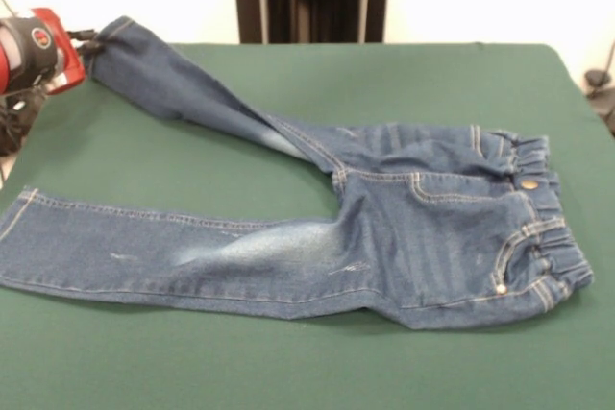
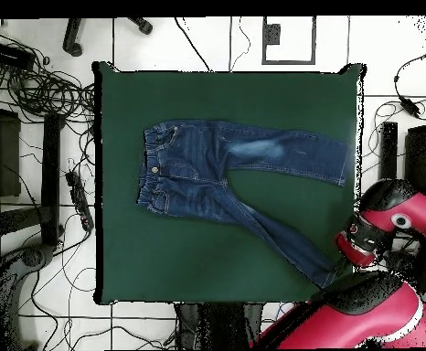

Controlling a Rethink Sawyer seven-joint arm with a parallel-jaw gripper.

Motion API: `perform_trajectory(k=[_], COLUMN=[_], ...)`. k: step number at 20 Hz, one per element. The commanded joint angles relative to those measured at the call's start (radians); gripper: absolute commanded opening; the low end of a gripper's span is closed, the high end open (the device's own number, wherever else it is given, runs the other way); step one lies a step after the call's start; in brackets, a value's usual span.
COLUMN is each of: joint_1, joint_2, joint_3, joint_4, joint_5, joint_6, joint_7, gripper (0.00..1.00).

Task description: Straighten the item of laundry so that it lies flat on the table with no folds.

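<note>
Nearest the camera, 1 leg of the jeans lies long and flat across the green table, its cuff out at the left edge and a pale faded patch at the knee. Behind it sits the gathered waistband on the right, brass button showing, the seat smooth with only slight puckers. Further back, leg 2 angles away to the far left corner, its cuff reaching the table's edge, right where the arm's red and black wrist sits. The gripper itself is clamped on that cuff. My read: this is the last spreading step, with the far leg stretched out on the diagonal. Next calls for settling that cuff on the cloth and lifting clear without dragging it.
</note>
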Motion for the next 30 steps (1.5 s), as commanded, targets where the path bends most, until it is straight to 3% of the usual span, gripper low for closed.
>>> perform_trajectory(k=[1,12,30], joint_1=[0.059,0.063,0.044], joint_2=[0.033,0.073,0.134], joint_3=[0.07,0.094,0.168], joint_4=[-0.023,-0.022,-0.002], joint_5=[-0.029,-0.008,-0.038], joint_6=[-0.07,-0.214,-0.544], joint_7=[-0.092,-0.059,-0.218], gripper=[0.0,0.0,0.0])
